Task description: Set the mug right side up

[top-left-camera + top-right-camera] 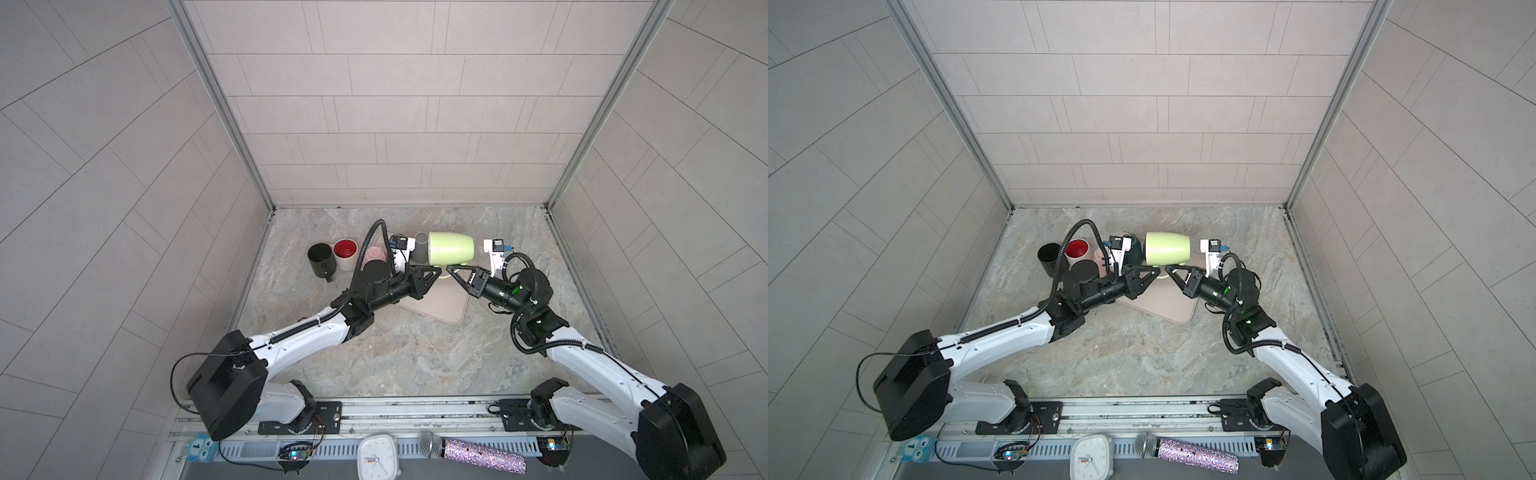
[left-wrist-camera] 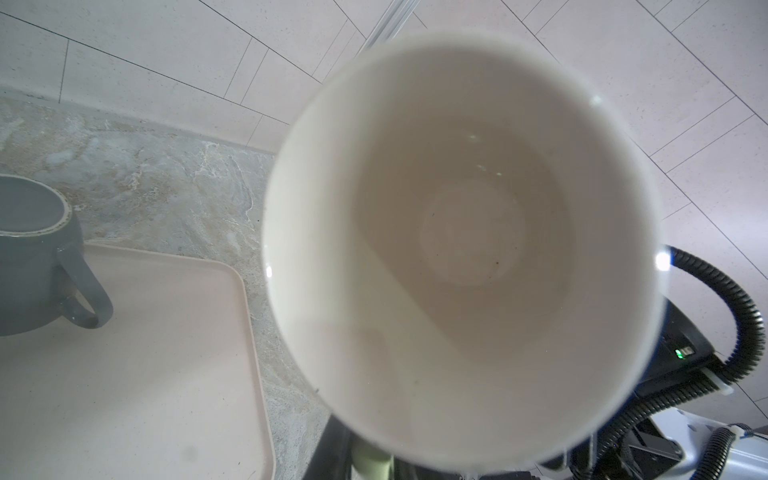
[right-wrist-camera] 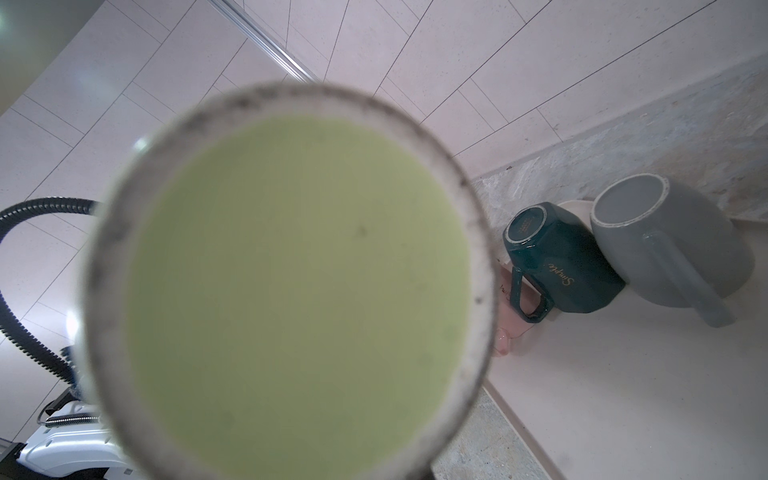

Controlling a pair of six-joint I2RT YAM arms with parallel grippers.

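Note:
The light green mug (image 1: 451, 249) hangs on its side above the beige tray (image 1: 440, 307), mouth to the left and base to the right. Its handle (image 1: 445, 275) points down toward me. My left gripper (image 1: 437, 271) and right gripper (image 1: 449, 271) meet at that handle from opposite sides, both shut on it. The left wrist view looks straight into the mug's white inside (image 2: 457, 249), with the green handle (image 2: 372, 463) low between the jaws. The mug's green base (image 3: 291, 291) fills the right wrist view and hides that gripper's jaws.
A grey mug (image 3: 673, 249) and a dark green mug (image 3: 565, 266) stand upside down on the tray's far end, with a pink mug (image 1: 374, 257) beside them. Left of the tray stand a black mug (image 1: 322, 259) and a white mug with a red inside (image 1: 345, 253).

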